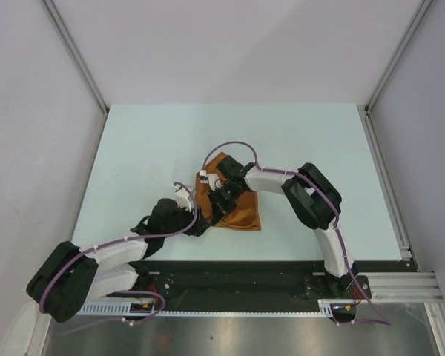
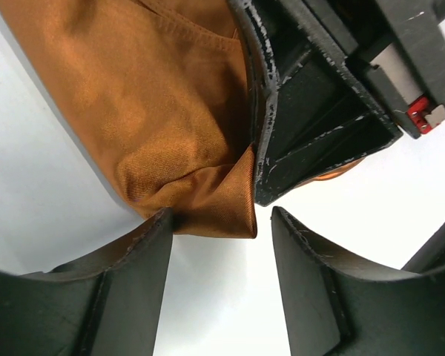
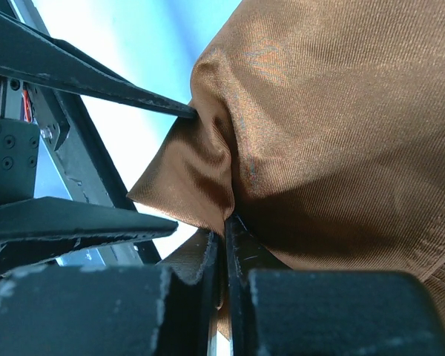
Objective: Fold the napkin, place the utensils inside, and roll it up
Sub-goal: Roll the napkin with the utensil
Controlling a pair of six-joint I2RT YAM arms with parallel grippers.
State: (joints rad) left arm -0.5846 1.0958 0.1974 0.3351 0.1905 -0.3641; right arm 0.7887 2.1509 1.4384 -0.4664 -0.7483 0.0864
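Top external view shows the pale table (image 1: 133, 148) with the rust-orange napkin (image 1: 243, 215) bunched between both hands. Right gripper (image 3: 224, 222) is closed tight on a fold of the cloth. Left gripper (image 2: 221, 222) stands partly open, with a napkin corner between its fingertips, not pinched. Utensils are not visible in any view. If the left jaws close on only this thin corner, it may slip out and the fold could open. No writing can be read.

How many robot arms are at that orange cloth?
2. The left arm reaches in from the lower left and the right arm from the lower right. They meet at the napkin. No other arm shows.
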